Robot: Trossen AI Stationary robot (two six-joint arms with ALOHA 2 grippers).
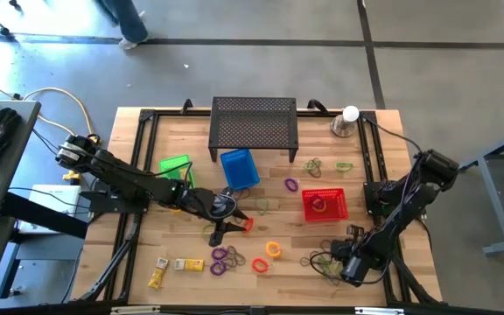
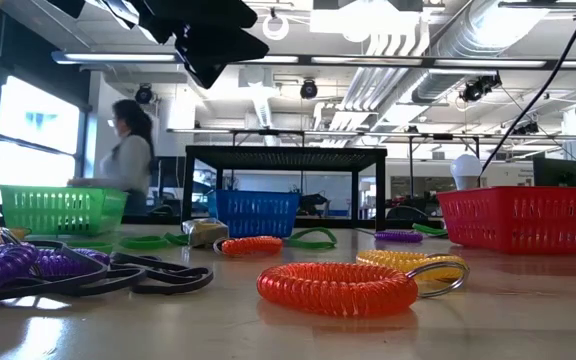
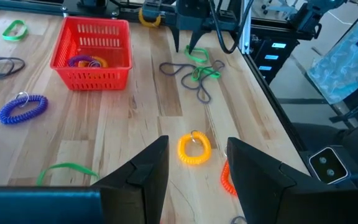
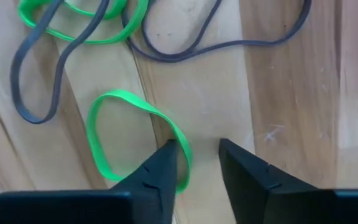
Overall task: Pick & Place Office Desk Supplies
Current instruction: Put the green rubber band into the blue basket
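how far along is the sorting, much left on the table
Early. Done: the red basket holds a couple of coiled loops. In hand: the right gripper is down at a green band, one finger against it, not lifted; the left gripper hangs open over an orange coil. Left: most loops and the yellow packets.

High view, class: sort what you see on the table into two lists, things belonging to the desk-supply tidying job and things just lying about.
Job: green band at right gripper; orange coil; purple coil; yellow packets; red basket.

Lying about: black perforated stand; silver cup with white ball.
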